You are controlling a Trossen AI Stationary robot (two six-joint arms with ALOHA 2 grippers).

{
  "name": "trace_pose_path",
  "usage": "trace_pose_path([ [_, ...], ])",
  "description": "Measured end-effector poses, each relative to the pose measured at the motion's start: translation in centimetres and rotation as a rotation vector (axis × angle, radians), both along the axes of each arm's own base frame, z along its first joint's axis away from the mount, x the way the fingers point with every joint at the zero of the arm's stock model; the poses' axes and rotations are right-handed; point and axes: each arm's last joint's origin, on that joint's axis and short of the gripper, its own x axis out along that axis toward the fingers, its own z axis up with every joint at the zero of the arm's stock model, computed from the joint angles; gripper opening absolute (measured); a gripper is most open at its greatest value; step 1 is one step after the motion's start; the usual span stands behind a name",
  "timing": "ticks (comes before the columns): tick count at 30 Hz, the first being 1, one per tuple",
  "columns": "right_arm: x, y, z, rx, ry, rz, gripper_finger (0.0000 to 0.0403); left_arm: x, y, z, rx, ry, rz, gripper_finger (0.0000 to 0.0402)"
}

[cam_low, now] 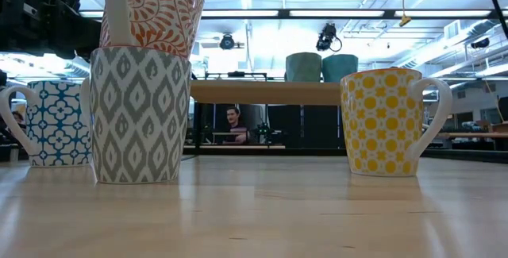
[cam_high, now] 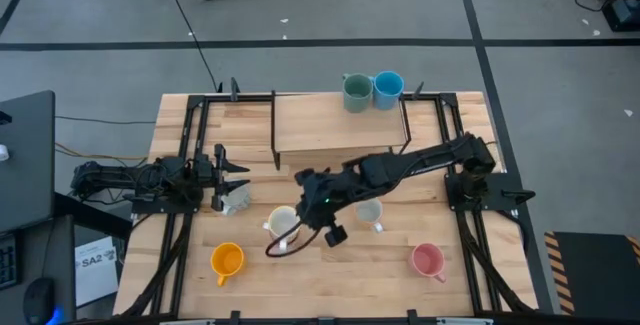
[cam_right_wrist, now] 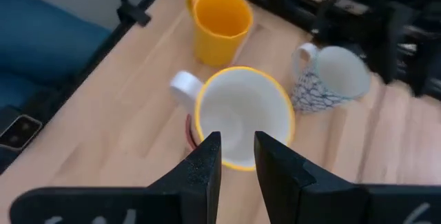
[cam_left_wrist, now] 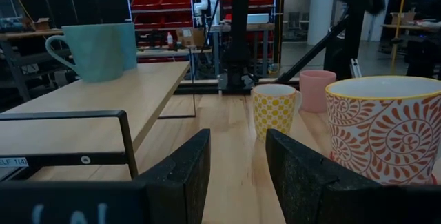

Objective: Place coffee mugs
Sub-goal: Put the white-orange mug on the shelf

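A white mug with an orange pattern point(cam_high: 283, 225) rests on another mug at the table's near middle, with my right gripper point(cam_right_wrist: 238, 148) part open above it. In the low view the orange-patterned mug point(cam_low: 155, 8) shows above a grey-patterned mug point(cam_low: 139, 115). A blue-patterned mug point(cam_high: 237, 197), a yellow-patterned mug point(cam_high: 370, 213), an orange mug point(cam_high: 227, 260) and a pink mug point(cam_high: 428, 259) stand on their bases on the table. A green mug point(cam_high: 356, 92) and a blue mug point(cam_high: 388, 87) stand on the raised shelf point(cam_high: 320, 130). My left gripper point(cam_left_wrist: 238, 176) waits open at the left. My right gripper reaches toward the orange-patterned mug at the part of its rim point(cam_right_wrist: 238, 167) nearest the wrist, off to one side of the handle point(cam_right_wrist: 185, 83). The fingers point(cam_right_wrist: 207, 158) come slanting down from above and are still above the mug's wall. The mug sits a little tilted in the grey-patterned mug, clear of the table.
The shelf stands on black legs across the table's far middle, with bare board to the left of its two mugs. Black frame rails point(cam_high: 190, 215) run along both table sides. A person sits in the room beyond the table point(cam_low: 232, 127).
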Motion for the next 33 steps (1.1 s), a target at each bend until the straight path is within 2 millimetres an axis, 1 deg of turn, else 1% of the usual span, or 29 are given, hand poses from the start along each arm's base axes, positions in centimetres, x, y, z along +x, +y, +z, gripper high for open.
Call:
trace_pose_path([
  [6, 1.0, 0.9, -1.9, -0.021, 0.026, 0.096, 0.0093, 0.0, 0.0, 0.0, -0.001, 0.000, 0.000, 0.0148],
  [9, 1.3, 1.1, -2.5, -0.025, 0.032, 0.129, 0.0093, 0.0, 0.0, 0.0, -0.001, 0.000, 0.000, 0.0148],
  [20, 2.4, 1.4, -4.6, -0.033, 0.068, 0.132, 0.0094, 0.1, 0.0, -0.1, -0.001, 0.012, 0.001, 0.0148],
  [31, 2.6, 1.4, -4.7, -0.053, 0.061, 0.113, 0.0094, 0.1, 0.0, -0.1, -0.001, 0.013, 0.000, 0.0148],
  [33, 2.6, 1.4, -5.1, -0.053, 0.061, 0.113, 0.0093, 0.1, 0.0, -0.1, -0.001, 0.013, 0.000, 0.0148],
])
